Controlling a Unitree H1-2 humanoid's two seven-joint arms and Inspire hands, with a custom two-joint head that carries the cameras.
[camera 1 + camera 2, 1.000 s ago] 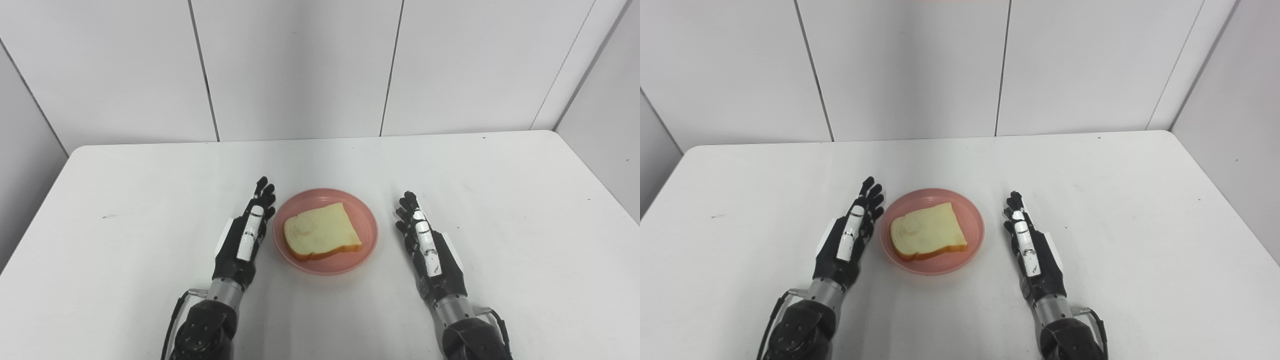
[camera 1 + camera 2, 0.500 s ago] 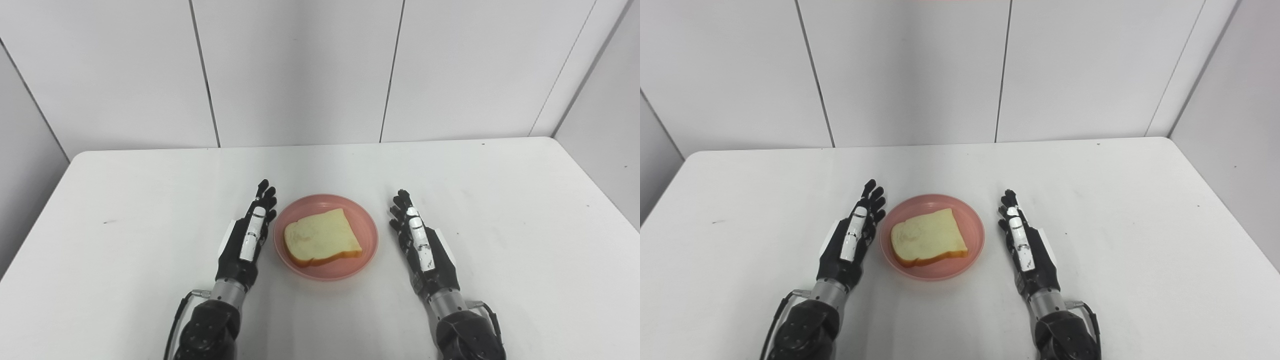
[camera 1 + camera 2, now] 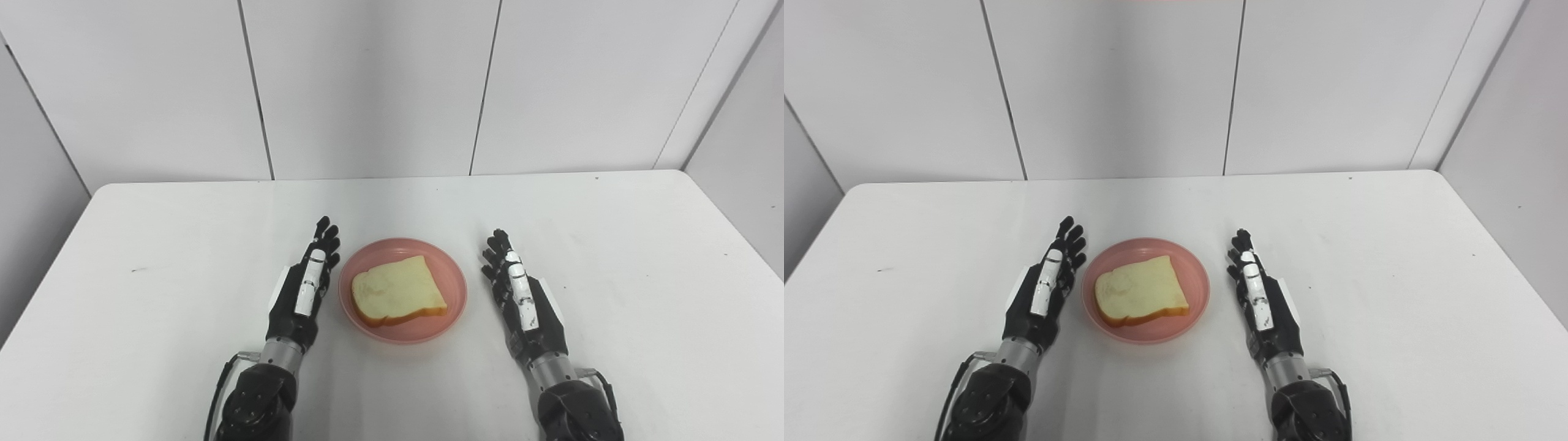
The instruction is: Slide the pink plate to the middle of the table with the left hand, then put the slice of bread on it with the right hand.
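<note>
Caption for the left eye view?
Bread slice on pink plate, open left hand and right hand flanking it.

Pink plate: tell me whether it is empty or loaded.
Loaded. The pink plate carries the slice of bread lying flat inside its rim; the left hand and right hand flank it, open, holding nothing.

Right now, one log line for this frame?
bread slice: on pink plate | plate: mid-table | left hand: open, beside plate | right hand: open, beside plate
</note>
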